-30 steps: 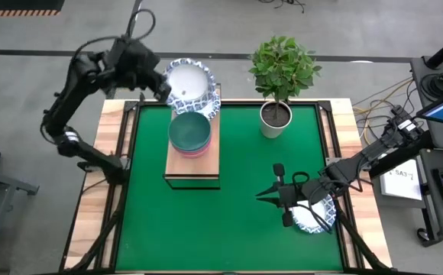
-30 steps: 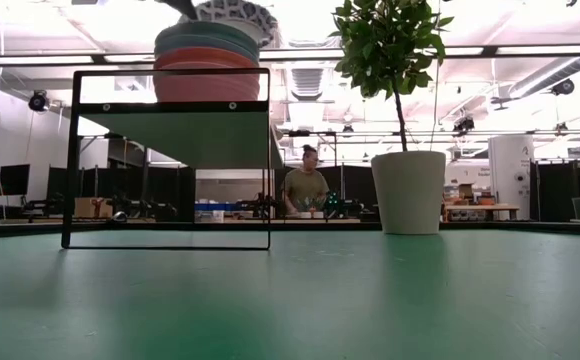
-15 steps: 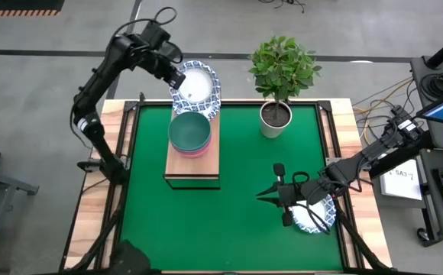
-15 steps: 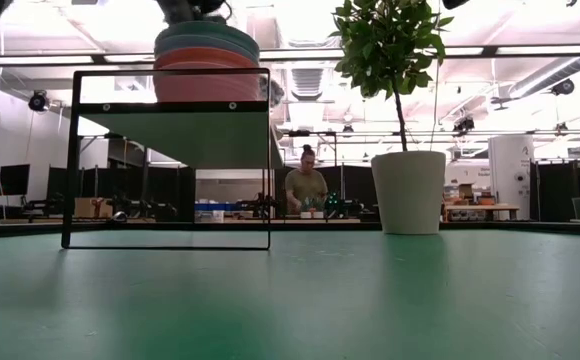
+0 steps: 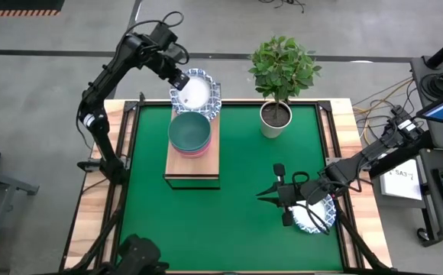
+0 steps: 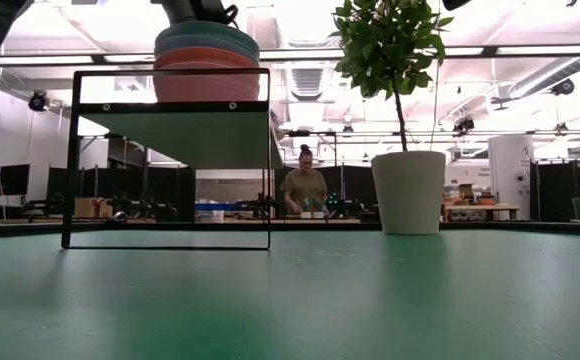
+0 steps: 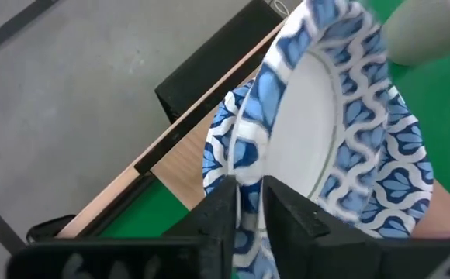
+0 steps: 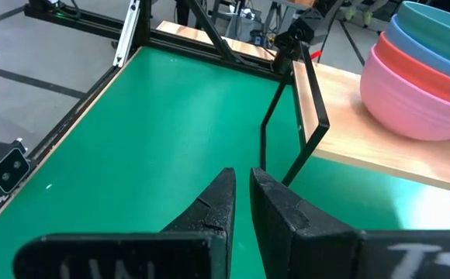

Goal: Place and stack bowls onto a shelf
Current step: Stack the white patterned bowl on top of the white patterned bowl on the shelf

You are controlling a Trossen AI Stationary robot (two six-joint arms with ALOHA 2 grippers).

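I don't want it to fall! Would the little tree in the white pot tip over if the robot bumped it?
Probably, if bumped up high. The plant is tall and bushy on a thin stem, above a narrow white pot. The pot looks solid, with soil inside, so a low nudge might just slide it on the green mat.

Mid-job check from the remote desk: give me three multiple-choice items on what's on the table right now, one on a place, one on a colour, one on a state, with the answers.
1. Where is the coloured bowl stack?
A. on the shelf
B. on the green mat
C. beside the plant pot

2. What colour is the top bowl of that stack?
A. red
B. teal
C. white

3. How does the left gripper stand to the patterned bowl?
A. far from it
B. its fingers pinch the rim
C. resting inside it

Answers: 1 A, the high view shows the stack on the wooden board. 2 B, seen from above the top bowl is teal. 3 B, the left wrist view shows the rim between the fingers.
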